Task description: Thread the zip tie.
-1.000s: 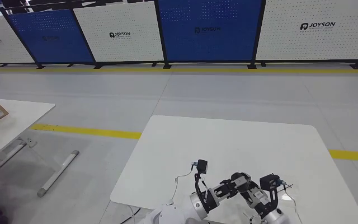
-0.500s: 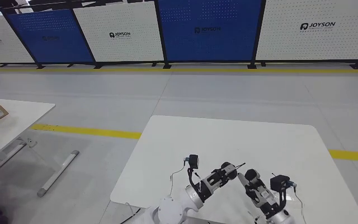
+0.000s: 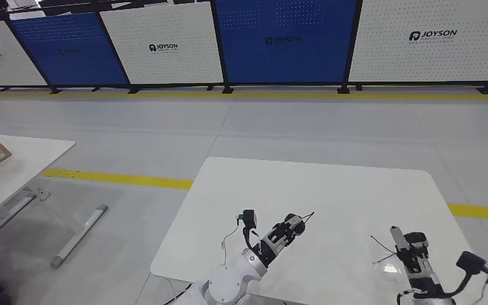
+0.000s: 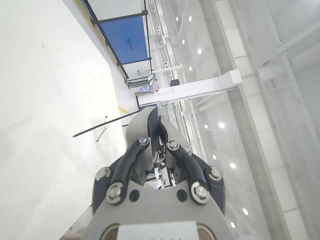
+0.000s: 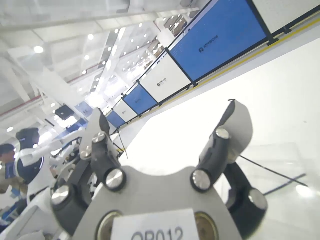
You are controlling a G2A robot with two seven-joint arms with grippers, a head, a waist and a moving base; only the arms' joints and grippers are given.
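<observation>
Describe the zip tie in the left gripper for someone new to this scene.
Over the white table, find the left gripper, shut. A thin black zip tie juts from it; the two crossed strands, by the open right gripper, are not held.

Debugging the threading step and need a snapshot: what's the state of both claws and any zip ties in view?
left claw: shut on the zip tie.
zip tie: held at one end, straight, not looped or threaded, free end sticking out.
right claw: open, holding nothing.
two thin dark strands: loose beside the right claw, crossed, not gripped.
</observation>
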